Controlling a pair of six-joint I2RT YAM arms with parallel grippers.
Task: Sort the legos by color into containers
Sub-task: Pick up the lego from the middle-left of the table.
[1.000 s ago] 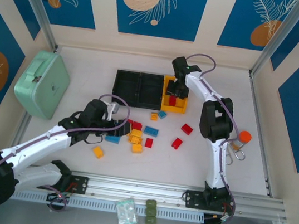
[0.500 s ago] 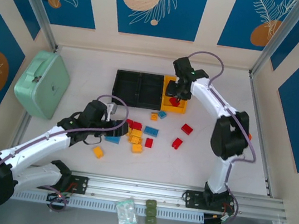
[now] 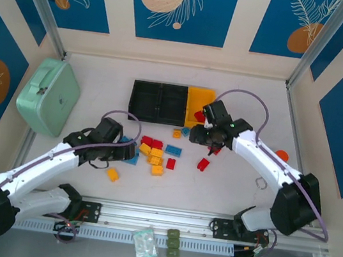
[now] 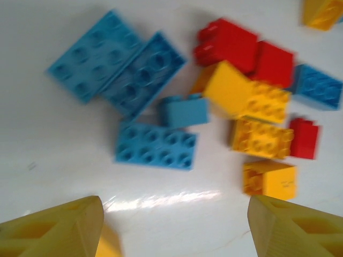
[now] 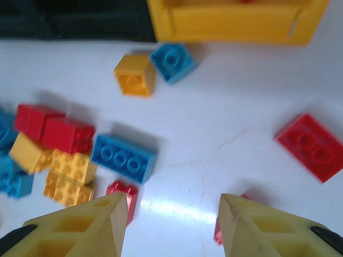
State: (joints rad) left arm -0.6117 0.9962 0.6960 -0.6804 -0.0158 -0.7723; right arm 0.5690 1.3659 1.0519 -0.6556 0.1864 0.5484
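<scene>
We see legos [image 3: 155,154] piled just near of the bins [image 3: 158,102], two red bricks to the right, left gripper [image 3: 130,153] open, empty, at the pile's left edge, right gripper [image 3: 211,141] open, empty, back from the yellow bin [image 3: 200,97].

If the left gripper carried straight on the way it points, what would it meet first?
The left gripper would likely meet the bare white tabletop, just short of the flat blue eight-stud plastic brick; depth is unclear.
</scene>
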